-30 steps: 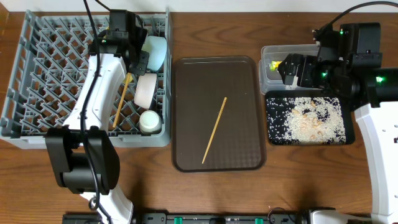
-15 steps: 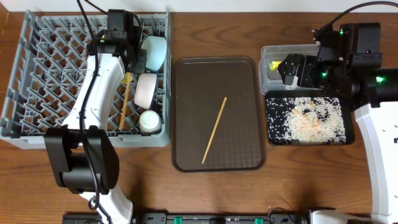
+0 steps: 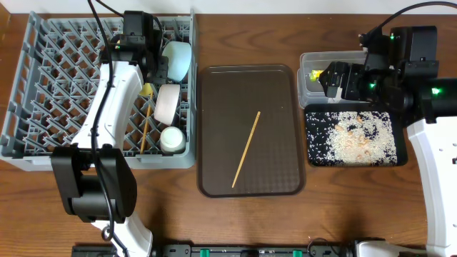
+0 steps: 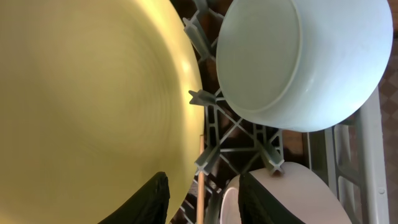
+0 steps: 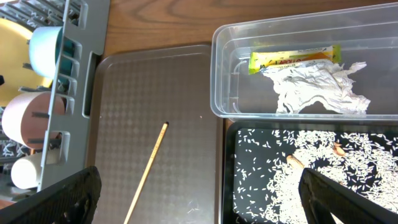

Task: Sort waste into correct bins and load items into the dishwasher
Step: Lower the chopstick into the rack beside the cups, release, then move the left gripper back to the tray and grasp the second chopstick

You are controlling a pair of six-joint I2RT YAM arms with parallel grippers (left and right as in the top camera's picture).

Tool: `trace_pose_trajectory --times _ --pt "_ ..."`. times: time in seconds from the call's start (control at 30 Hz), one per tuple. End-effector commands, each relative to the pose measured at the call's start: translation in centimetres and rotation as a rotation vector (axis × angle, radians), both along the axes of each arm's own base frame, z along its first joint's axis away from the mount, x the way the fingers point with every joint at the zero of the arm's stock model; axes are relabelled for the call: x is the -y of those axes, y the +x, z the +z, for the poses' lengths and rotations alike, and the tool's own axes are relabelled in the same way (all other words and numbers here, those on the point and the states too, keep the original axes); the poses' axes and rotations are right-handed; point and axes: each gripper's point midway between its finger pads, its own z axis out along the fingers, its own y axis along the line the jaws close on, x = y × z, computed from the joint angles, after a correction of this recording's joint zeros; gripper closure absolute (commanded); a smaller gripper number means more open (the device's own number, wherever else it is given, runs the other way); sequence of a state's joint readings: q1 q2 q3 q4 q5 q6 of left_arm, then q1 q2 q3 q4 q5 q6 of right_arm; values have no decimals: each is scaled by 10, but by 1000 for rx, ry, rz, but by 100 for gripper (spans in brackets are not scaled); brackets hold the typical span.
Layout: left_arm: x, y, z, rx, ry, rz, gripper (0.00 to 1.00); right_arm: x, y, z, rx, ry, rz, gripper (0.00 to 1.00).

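The left end effector is hovering, fingers parted, over a chopstick in the dish rack. The right end effector is gaping wide, holding nothing.

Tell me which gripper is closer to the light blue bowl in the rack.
Left. The left gripper is over the dish rack, right beside the light blue bowl. The right gripper is far across the brown tray, above the clear tub.

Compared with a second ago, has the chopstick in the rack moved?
Yes. The chopstick in the rack has gone from slanted to nearly straight, its lower end now nearer the cup and the rack's front wall.
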State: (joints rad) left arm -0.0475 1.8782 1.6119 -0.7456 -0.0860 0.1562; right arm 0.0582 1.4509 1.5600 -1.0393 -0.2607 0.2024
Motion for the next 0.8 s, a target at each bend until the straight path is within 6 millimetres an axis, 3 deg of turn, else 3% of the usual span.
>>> trace_pose_trajectory --times 0.0,0.13,0.23,0.33,0.43,0.6,0.77 --pt "7 -5 23 41 -5 9 62 5 1 0 -5 4 -21 1" --pt "34 -23 63 105 -27 -44 61 5 1 0 -4 4 -21 1" --pt "73 -41 87 136 -98 -146 61 5 1 0 -5 4 -21 1" --pt "114 -56 87 106 -192 -221 60 5 1 0 -5 4 -21 1" --pt "150 -74 61 12 -260 -230 61 5 1 0 -4 4 -21 1" --pt "192 -106 3 -152 -255 -247 61 5 1 0 -5 4 -21 1" --pt "224 -123 -44 -253 -207 -301 61 5 1 0 -5 4 -21 1"
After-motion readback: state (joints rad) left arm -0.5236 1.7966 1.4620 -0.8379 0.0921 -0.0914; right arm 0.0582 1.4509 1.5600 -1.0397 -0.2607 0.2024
